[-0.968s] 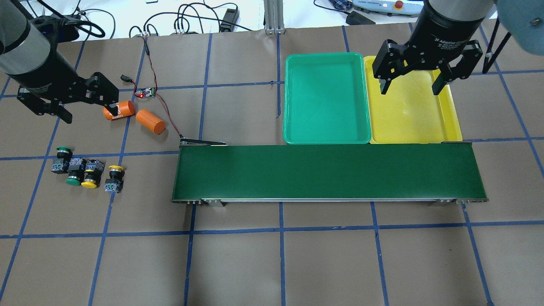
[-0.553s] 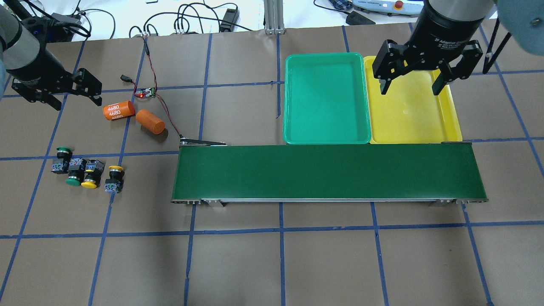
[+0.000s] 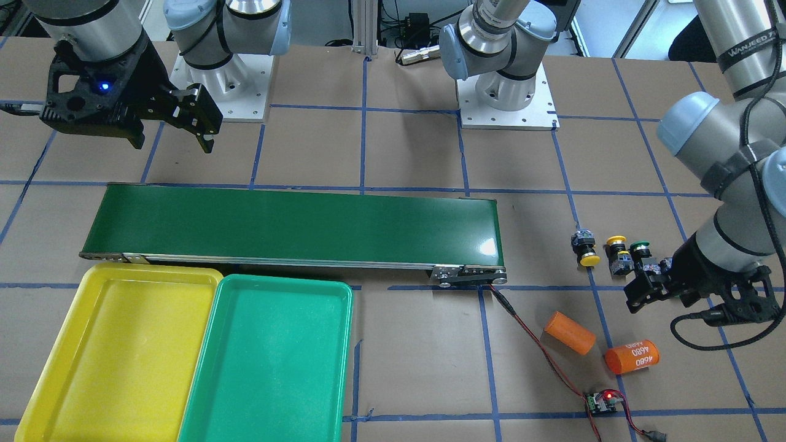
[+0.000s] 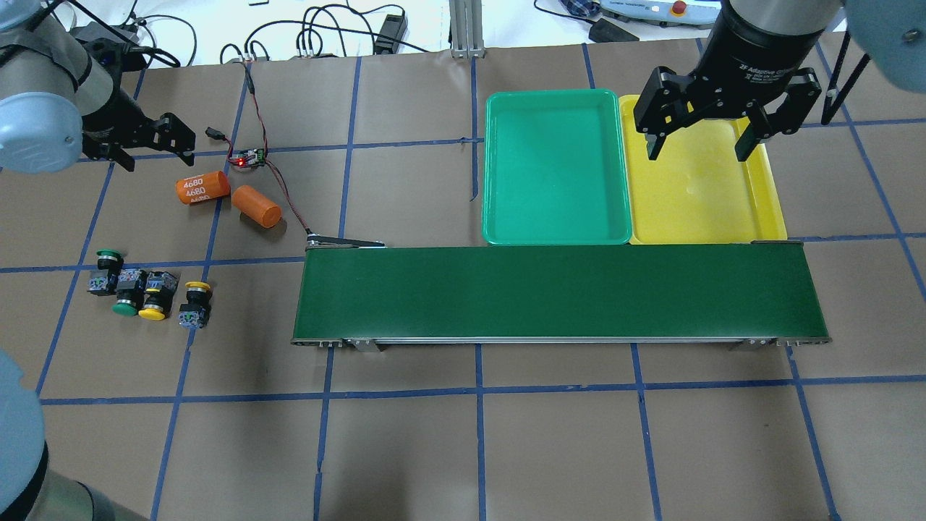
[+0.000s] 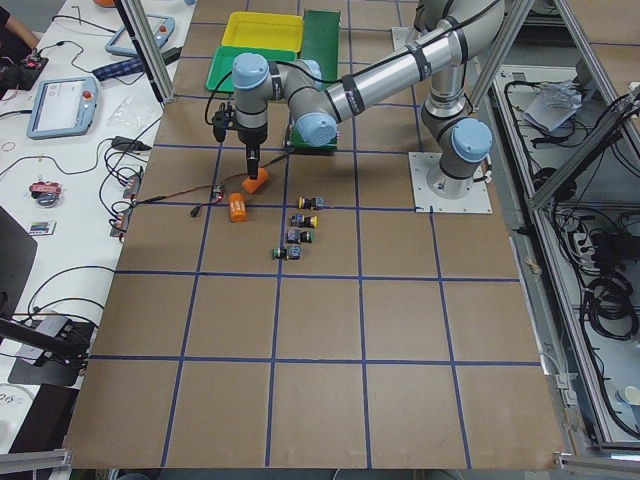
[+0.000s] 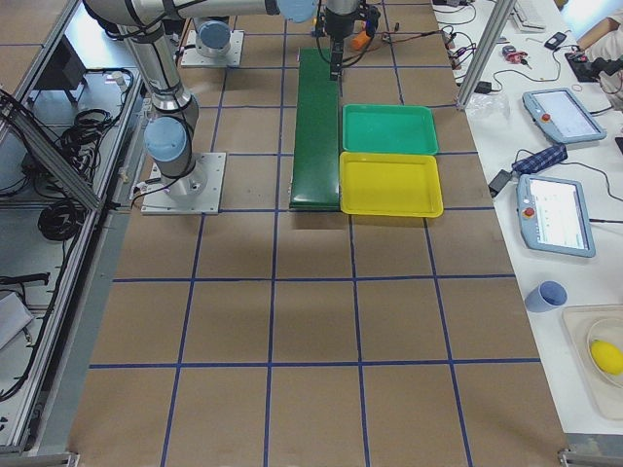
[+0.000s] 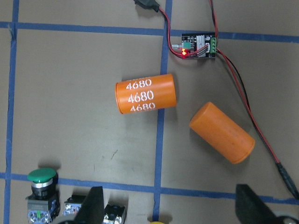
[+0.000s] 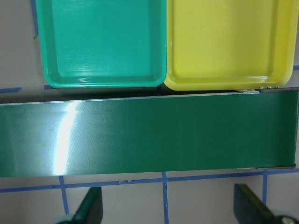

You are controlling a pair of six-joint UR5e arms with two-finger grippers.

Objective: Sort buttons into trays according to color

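Note:
Four buttons lie in a cluster at the table's left: two green-capped point(image 4: 108, 255) point(image 4: 124, 310) and two yellow-capped point(image 4: 152, 313) point(image 4: 197, 286). In the left wrist view one green cap point(image 7: 42, 176) shows at the bottom edge. My left gripper point(image 4: 159, 155) is open and empty, high above the far-left table, beyond the buttons; its fingertips point(image 7: 96, 205) are spread wide. My right gripper point(image 4: 699, 150) is open and empty high over the green conveyor belt. The empty green tray point(image 4: 555, 166) lies next to the empty yellow tray on the left.
Two orange cylinders point(image 4: 202, 187) point(image 4: 256, 206) lie between my left gripper and the buttons. A small circuit board point(image 4: 248, 158) with red and black wires runs to the long dark-green conveyor belt point(image 4: 557, 293), which lies in front of both trays.
My left gripper has come down toward the orange cylinders, still open, and its arm has swung into view. The right arm has not moved.

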